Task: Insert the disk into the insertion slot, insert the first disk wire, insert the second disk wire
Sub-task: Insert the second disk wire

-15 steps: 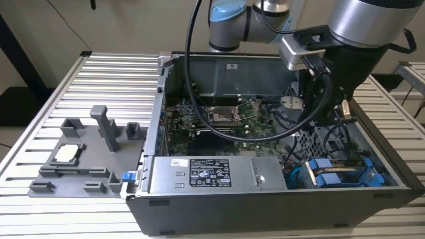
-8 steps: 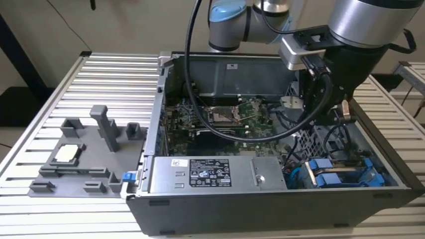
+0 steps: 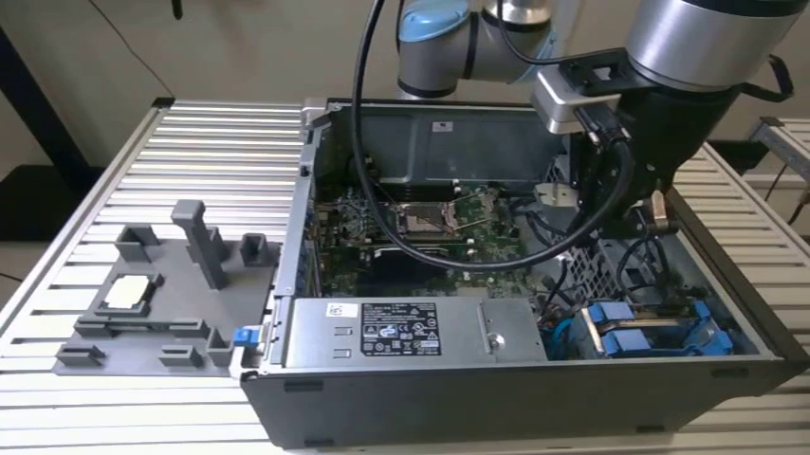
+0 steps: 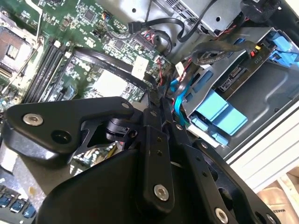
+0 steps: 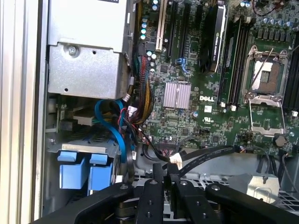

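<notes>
The disk, in its bright blue carrier (image 3: 639, 332), lies in the insertion slot (image 4: 271, 84) at the case's corner on the exterior view's right. Its blue end tabs (image 4: 219, 112) (image 5: 77, 170) face out, and its connector edge (image 4: 231, 77) is bare. My gripper (image 3: 648, 220) reaches down into the case just behind the bay. In both wrist views the gripper (image 4: 159, 100) (image 5: 167, 175) is shut on the end of a flat black disk wire (image 5: 205, 154) with a white tag (image 4: 140, 69). That wire arcs back over the motherboard. The held connector is hidden between the fingers.
A grey power supply box (image 3: 393, 332) with a sticker fills the case's front. The green motherboard (image 3: 418, 227) lies behind it. Loose blue cables (image 5: 114, 126) and coloured wires crowd the gap beside the bay. A grey parts fixture (image 3: 165, 284) stands on the slatted table.
</notes>
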